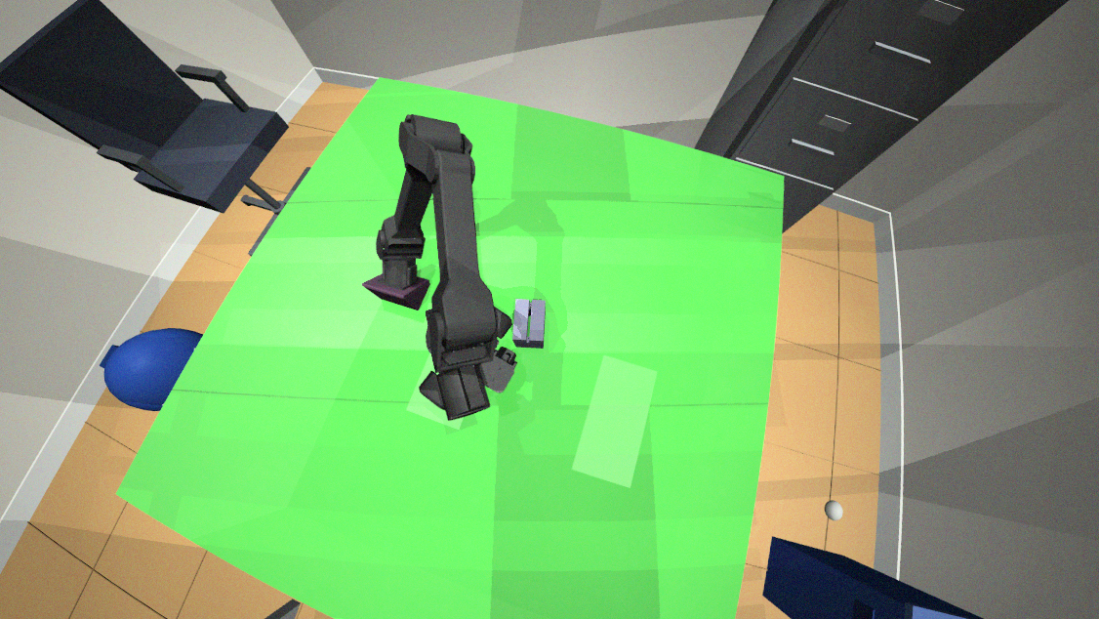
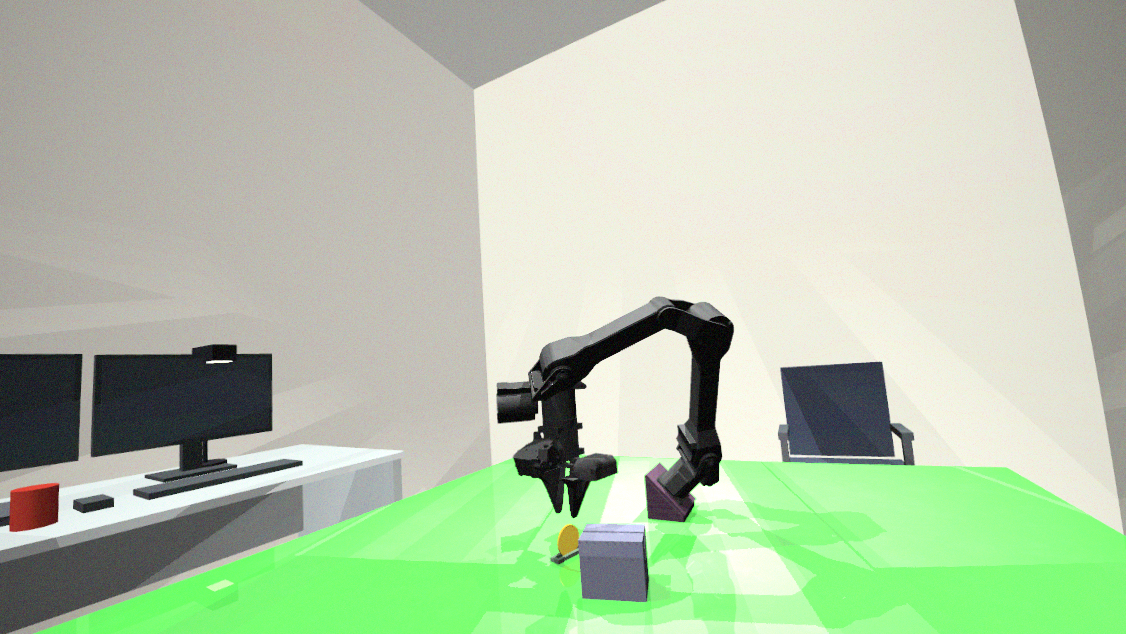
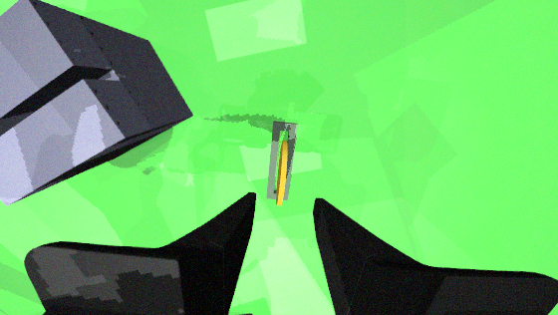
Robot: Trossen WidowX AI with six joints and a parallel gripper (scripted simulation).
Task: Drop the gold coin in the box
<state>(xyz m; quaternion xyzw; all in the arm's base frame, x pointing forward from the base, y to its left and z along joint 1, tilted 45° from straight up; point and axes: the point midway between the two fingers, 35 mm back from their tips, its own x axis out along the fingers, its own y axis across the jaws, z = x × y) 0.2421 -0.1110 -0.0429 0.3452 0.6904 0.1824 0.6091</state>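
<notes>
2 fingers of our gripper (image 3: pixel 284 204) stand part-open with nothing between them, and the gap is aligned over the coin (image 3: pixel 282 171), so we judge this to be the pre-grasp hover. The coin stands on edge in its holder (image 3: pixel 273 159), near the middle of the mat (image 2: pixel 866 551), which leaves both faces free for the pads. The box (image 2: pixel 613 563) sits just beside it, up and to the right in the top view, slot (image 3: pixel 50 95) up. We see the slot at an angle to the coin, so we expect a wrist turn before release.
</notes>
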